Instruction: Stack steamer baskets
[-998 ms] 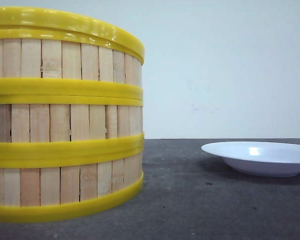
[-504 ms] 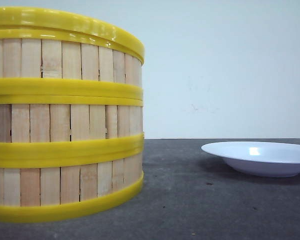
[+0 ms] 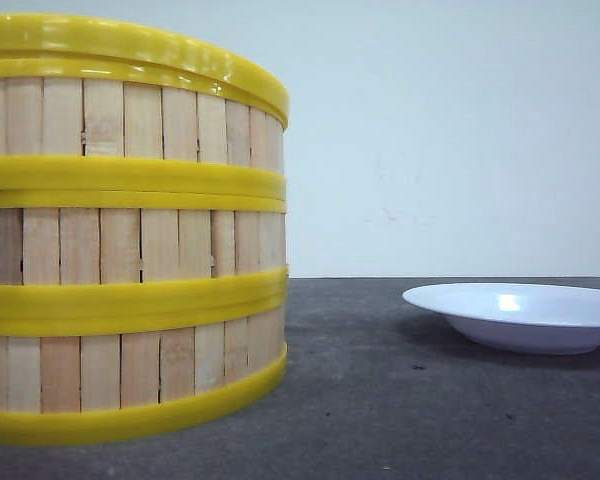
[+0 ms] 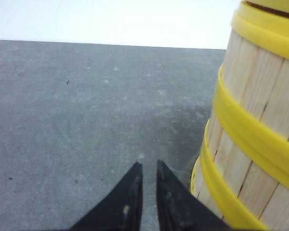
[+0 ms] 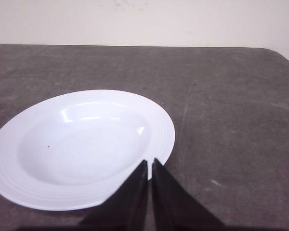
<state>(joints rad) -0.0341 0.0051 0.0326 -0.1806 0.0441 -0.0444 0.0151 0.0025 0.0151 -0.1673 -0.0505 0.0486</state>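
Observation:
Three steamer baskets of pale wood slats with yellow rings stand stacked in one column at the left of the front view: top (image 3: pixel 130 115), middle (image 3: pixel 130 245), bottom (image 3: pixel 130 370). In the left wrist view the same stack (image 4: pixel 250 139) rises just beside my left gripper (image 4: pixel 148 164). That gripper is low over the table, shut apart from a narrow slit, with nothing in it. My right gripper (image 5: pixel 150 161) is shut and empty, its tips over the near rim of a white plate. Neither gripper shows in the front view.
The shallow white plate (image 3: pixel 520 315) lies on the dark grey table (image 3: pixel 400 400) to the right of the stack. In the right wrist view the plate (image 5: pixel 82 144) holds nothing. A pale wall stands behind the table.

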